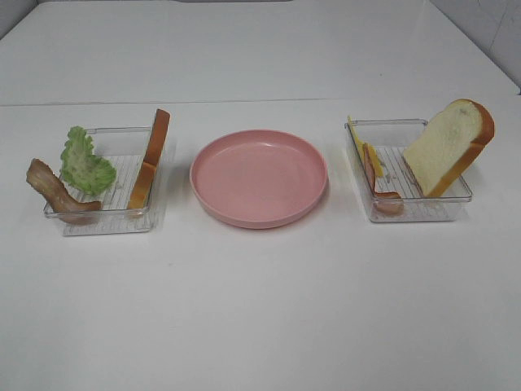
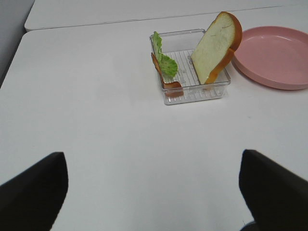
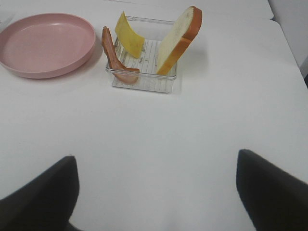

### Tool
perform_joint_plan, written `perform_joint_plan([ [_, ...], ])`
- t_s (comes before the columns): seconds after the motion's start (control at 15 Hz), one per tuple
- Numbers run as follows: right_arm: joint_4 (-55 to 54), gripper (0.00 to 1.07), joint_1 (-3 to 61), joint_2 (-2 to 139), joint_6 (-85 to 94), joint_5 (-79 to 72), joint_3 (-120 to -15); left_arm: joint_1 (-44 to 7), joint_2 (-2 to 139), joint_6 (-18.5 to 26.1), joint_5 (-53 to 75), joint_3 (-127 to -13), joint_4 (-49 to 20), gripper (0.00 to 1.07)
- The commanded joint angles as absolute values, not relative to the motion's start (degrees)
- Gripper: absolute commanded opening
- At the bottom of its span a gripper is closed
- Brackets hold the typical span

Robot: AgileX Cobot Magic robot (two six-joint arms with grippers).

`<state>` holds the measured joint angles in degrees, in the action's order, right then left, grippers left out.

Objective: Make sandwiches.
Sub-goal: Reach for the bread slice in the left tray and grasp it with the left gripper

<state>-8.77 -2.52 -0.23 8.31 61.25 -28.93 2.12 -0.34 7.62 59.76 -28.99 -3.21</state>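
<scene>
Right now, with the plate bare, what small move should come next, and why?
Probably ease the open right gripper toward the bread slice leaning in the right tray. The pink plate holds nothing yet, and a sandwich starts with bread. The left gripper, also open, could instead take the left tray's bread slice.

Round pink plate (image 1: pixel 259 175) mid-table, raised rim, glossy, sits flat. Left clear tray (image 1: pixel 104 225) near plate on its left side, not touching; rectangular, transparent walls, ribbed floor. Right clear tray (image 1: pixel 413 213) near plate on its right, small gap, same type, ribbed floor. Trays and plate in one row across white table (image 1: pixel 260 318), roughly level. Tabletop matte, plain. Seam (image 1: pixel 260 101) runs across behind row, second white surface beyond. Pale wall (image 1: pixel 498 32) at far right corner.
</scene>
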Motion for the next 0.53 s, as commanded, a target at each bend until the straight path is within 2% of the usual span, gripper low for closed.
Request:
perform_joint_plan([
  [0.07,-8.59,0.79,-2.75,-1.43,8.88,60.96,-28.82,2.29,-1.43,7.73,58.79,-28.76,-3.67,0.90],
  [0.53,-8.59,0.79,-2.75,-1.43,8.88,60.96,-28.82,2.29,-1.43,7.73,58.79,-28.76,-3.67,0.90],
])
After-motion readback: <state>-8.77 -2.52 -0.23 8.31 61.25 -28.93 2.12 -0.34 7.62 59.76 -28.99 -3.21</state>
